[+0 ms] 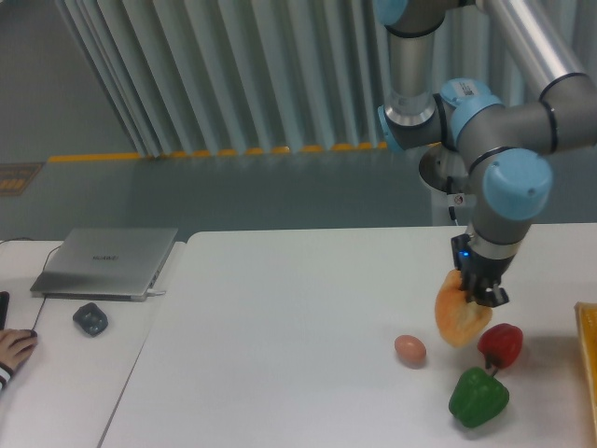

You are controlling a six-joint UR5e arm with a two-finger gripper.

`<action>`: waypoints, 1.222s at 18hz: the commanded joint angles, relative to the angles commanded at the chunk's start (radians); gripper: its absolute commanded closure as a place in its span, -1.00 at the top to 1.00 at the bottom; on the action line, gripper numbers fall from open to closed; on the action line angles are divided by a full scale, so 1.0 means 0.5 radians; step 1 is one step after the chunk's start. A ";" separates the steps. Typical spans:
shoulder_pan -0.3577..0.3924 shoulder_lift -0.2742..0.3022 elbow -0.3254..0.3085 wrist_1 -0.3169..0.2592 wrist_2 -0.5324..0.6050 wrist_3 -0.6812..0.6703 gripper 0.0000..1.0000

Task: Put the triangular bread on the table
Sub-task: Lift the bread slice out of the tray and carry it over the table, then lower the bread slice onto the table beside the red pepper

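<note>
The triangular bread (457, 317), a golden-orange wedge, hangs well above the white table (280, 327), between the tan egg and the red pepper. My gripper (478, 291) points down and is shut on the bread's upper edge. The fingertips are partly hidden by the bread.
A tan egg (409, 349) lies left of the bread, a red pepper (501, 344) right of it and a green pepper (478, 397) in front. A yellow-orange edge (589, 373) shows at the far right. A silver laptop (105, 261), a dark mouse (90, 319) and a hand (14, 350) are on the left desk.
</note>
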 joint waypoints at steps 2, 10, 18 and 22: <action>-0.034 -0.006 -0.003 -0.003 0.130 0.003 -0.63; -0.095 -0.046 -0.055 0.012 0.262 0.003 -0.56; -0.117 -0.052 -0.104 0.076 0.403 0.015 1.00; -0.108 -0.015 -0.086 0.138 0.415 0.025 1.00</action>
